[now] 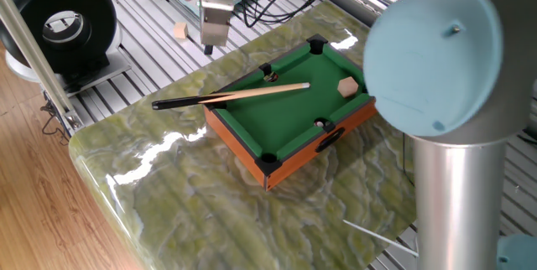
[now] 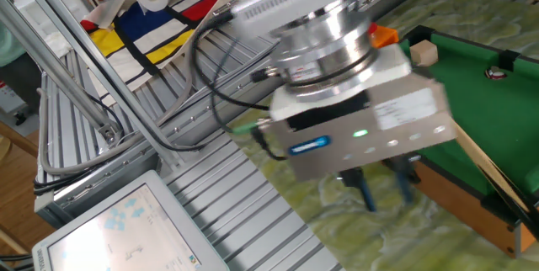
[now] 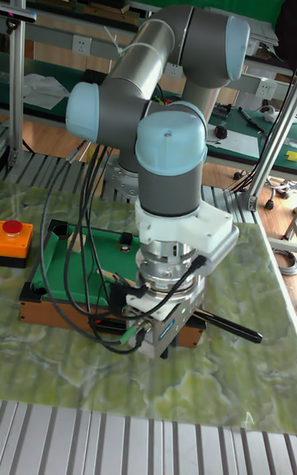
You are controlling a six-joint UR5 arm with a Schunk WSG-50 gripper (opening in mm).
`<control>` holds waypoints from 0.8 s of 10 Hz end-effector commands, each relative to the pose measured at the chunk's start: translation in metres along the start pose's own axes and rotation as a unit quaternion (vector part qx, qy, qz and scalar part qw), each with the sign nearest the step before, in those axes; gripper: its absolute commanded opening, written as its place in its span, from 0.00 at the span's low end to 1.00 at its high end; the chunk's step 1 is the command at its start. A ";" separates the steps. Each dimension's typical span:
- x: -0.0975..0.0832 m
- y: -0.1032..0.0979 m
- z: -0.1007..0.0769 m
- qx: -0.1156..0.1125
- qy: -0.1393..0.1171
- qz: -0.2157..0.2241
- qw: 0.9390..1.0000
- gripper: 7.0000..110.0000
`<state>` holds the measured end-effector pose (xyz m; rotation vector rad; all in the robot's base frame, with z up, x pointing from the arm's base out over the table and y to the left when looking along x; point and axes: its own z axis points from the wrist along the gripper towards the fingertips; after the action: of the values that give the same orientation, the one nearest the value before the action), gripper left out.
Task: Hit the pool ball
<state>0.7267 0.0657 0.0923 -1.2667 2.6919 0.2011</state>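
Observation:
The pool ball [image 1: 320, 123] is a tiny dark-red ball resting on the felt beside a side pocket of the small green pool table [image 1: 281, 115]. It also shows in the other fixed view as the ball [image 2: 495, 73]. A wooden cue [image 1: 231, 95] lies across the table's left rim, its black butt out over the marble top. My gripper [image 1: 209, 49] hangs above the marble top, near its edge, up and left of the table and clear of the cue. Its two dark fingers [image 2: 368, 193] point down, apart, with nothing between them.
A tan wooden cube [image 1: 347, 86] sits on the felt near the far right corner. A red button on an orange box [image 3: 12, 232] stands beside the table. A small wooden block [image 1: 179, 31] lies on the metal bed, and a black round unit [image 1: 63, 23] stands at far left.

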 end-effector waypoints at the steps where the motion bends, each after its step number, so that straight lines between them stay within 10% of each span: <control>1: -0.009 -0.016 0.003 0.018 0.009 0.094 0.995 0.15; 4: -0.020 -0.012 0.002 0.042 0.029 0.176 0.983 0.00; 8: 0.040 0.013 -0.041 0.078 0.097 0.257 0.958 0.00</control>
<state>0.7189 0.0536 0.1034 -0.7329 3.0024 0.0106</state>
